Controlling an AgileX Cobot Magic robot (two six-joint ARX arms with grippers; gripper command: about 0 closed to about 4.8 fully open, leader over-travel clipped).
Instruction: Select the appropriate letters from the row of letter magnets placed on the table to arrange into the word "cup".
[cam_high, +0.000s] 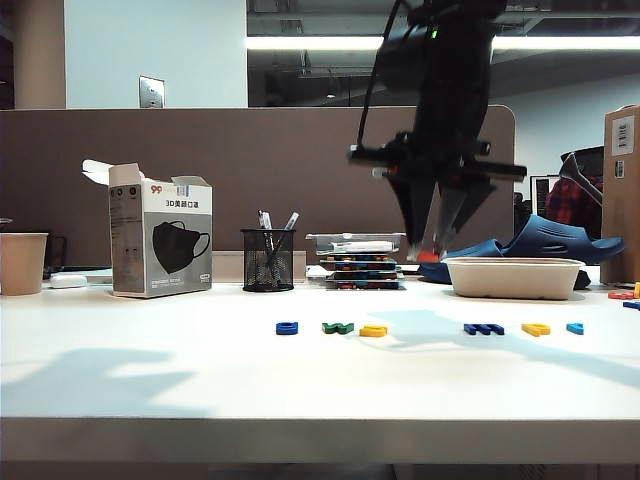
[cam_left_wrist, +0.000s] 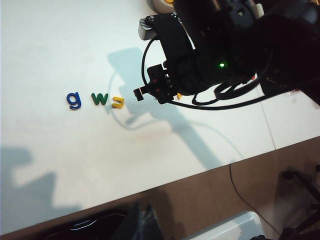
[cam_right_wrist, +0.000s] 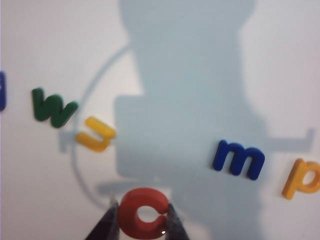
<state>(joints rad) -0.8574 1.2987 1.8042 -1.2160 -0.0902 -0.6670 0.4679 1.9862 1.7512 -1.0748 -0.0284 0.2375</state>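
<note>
My right gripper is shut on the red-orange "c", one finger against each side of it. It hangs above the table, over the gap in the row of letter magnets. Still lying in the row are a blue "g", green "w", yellow "u", dark blue "m", yellow "p" and a light blue letter. The right wrist view shows the "u", "m" and "p" below. My left gripper is a dark, closed shape off the table's edge, holding nothing.
Along the back stand a paper cup, a mask box, a mesh pen holder, a stack of trays, a white bowl and blue slippers. The right arm fills much of the left wrist view.
</note>
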